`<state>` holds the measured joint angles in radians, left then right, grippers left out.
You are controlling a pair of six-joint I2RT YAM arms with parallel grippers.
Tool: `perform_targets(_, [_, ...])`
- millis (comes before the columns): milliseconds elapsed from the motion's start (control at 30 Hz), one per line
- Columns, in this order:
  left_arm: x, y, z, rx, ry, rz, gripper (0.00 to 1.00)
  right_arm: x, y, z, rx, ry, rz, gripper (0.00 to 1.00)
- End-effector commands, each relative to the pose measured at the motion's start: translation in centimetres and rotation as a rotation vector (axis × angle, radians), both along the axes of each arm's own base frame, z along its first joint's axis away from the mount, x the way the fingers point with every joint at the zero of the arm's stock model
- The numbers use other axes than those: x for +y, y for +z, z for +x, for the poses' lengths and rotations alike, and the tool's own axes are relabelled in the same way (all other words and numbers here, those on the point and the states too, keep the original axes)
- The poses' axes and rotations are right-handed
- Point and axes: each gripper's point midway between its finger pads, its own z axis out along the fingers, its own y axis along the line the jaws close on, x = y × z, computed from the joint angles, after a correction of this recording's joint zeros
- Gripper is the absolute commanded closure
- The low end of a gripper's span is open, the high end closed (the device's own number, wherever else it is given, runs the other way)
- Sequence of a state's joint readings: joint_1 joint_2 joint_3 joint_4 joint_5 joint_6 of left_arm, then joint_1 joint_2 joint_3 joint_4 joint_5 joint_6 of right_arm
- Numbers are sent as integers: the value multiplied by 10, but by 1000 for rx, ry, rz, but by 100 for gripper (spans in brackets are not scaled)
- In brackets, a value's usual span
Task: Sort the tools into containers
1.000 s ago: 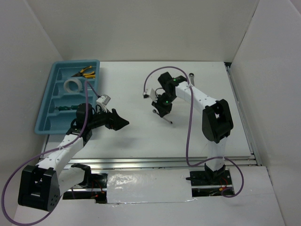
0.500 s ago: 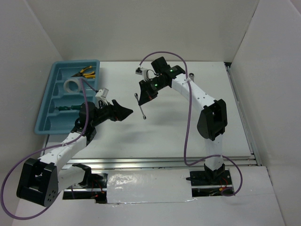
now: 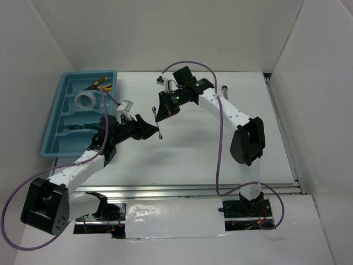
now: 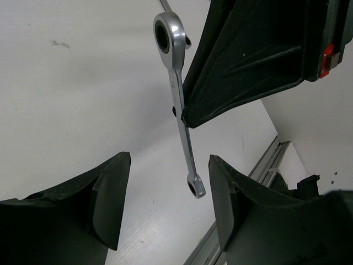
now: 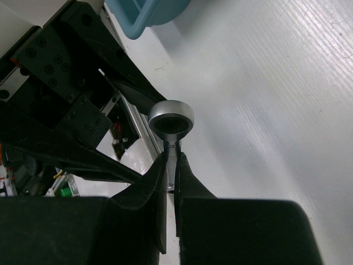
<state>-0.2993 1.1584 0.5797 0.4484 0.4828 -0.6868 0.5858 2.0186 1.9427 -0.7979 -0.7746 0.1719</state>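
Note:
My right gripper (image 3: 164, 113) is shut on a slim silver wrench (image 3: 159, 134) and holds it in the air over the table's middle, and the right wrist view shows its ring end (image 5: 171, 118) sticking out past the shut gripper (image 5: 172, 165). My left gripper (image 3: 151, 131) is open. In the left wrist view the wrench (image 4: 181, 116) hangs with its lower end between the open left gripper's (image 4: 168, 204) fingertips, touching neither. The light blue tray (image 3: 60, 118) at the left holds yellow-handled pliers (image 3: 99, 84), a white tape ring (image 3: 86, 100) and a green-handled screwdriver (image 3: 74, 128).
A second silver wrench (image 3: 225, 89) lies on the table at the back right, behind the right arm. White walls close in the table on three sides. A metal rail (image 3: 187, 190) runs along the near edge.
My right arm has swung left with the wrench. My left gripper has moved up and right to meet it, so the wrench's lower end now hangs between the left fingers.

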Motion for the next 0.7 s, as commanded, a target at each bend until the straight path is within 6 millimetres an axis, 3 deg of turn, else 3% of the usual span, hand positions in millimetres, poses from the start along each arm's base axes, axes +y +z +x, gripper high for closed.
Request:
perform_targets(0, [-6, 20, 6, -55, -15, -4, 31, 15, 20, 0, -56, 1, 43, 100])
perform_targets(233, [-10, 16, 11, -33, -13, 8, 47, 33, 15, -7, -71, 16, 21, 100])
perform_targets(333, [-8, 14, 13, -24, -10, 42, 65, 38, 20, -9, -94, 14, 19, 100])
perform_targets(400, [-6, 12, 13, -4, 0, 60, 93, 38, 22, -9, -105, 9, 15, 100])
perform_targets(433, [-4, 13, 12, -6, 1, 75, 100, 38, 23, -8, -107, 9, 15, 93])
perform_targets(467, [-3, 14, 12, 1, 1, 82, 100, 36, 26, -8, -118, 6, 6, 83])
perform_targets(500, [3, 17, 8, 10, -2, 72, 100, 31, 33, -7, -138, 10, 3, 56])
perform_targets(567, [17, 16, 4, 46, 27, 63, 100, 15, 50, 3, -182, -9, 18, 33])
perform_targets(633, [53, 27, 8, 51, 131, 40, 100, -3, 61, 11, -205, -41, 26, 28])
perform_targets(667, [70, 22, 6, 104, 181, 41, 100, -24, 74, 24, -239, -92, 31, 27])
